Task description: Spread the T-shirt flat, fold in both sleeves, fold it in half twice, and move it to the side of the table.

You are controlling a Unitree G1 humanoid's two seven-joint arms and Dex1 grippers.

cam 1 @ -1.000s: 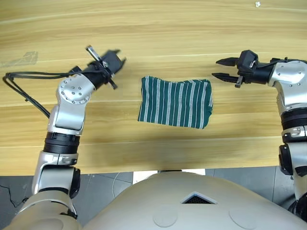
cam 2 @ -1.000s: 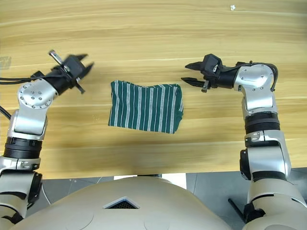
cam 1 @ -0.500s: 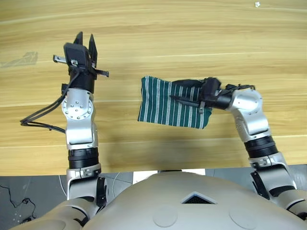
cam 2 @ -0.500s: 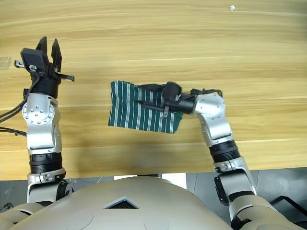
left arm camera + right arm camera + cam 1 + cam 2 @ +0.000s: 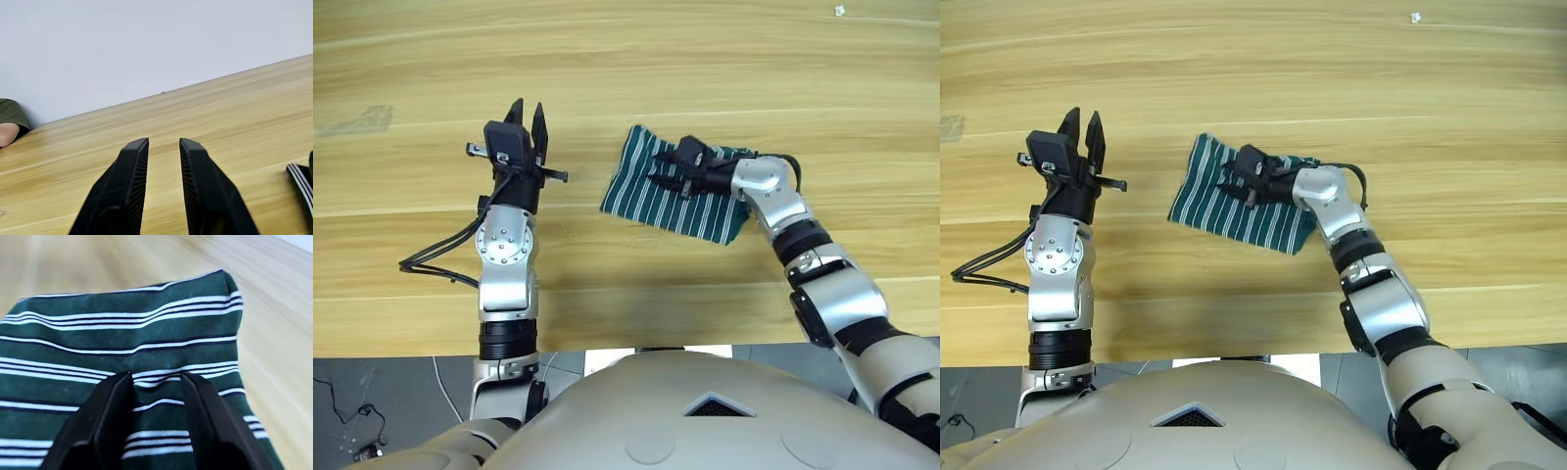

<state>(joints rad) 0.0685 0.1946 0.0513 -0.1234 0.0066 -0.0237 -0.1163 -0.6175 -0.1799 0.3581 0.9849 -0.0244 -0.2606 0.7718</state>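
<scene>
- Right gripper (image 5: pixel 156 376): fingers a little apart, tips pressed down on the T-shirt (image 5: pixel 646 201). The stripes bow slightly between the tips. Whether any cloth is actually nipped is hard to make out.
- T-shirt: folded into a small bundle, green with white stripes. It lies on the table (image 5: pixel 705 59) about midway across and skewed to the near edge. The gripper and its forearm cover the right part. The number of layers cannot be told. In the left wrist view the frame cuts off all but a striped corner.
- Left gripper (image 5: pixel 527 110): left of the T-shirt and apart from it, pointing to the far side. Fingers are parallel with a narrow gap and hold nothing. Its height over the table cannot be judged.
- Cables (image 5: pixel 435 264): they loop out from the left arm over the near part of the table.
- Patch (image 5: pixel 357 119): faint and grey, far left on the table. Its nature is unclear.
- Speck (image 5: pixel 839 9): white, at the far right, too small to identify.
- Wall (image 5: pixel 146 49): plain and pale, beyond the far table edge.
</scene>
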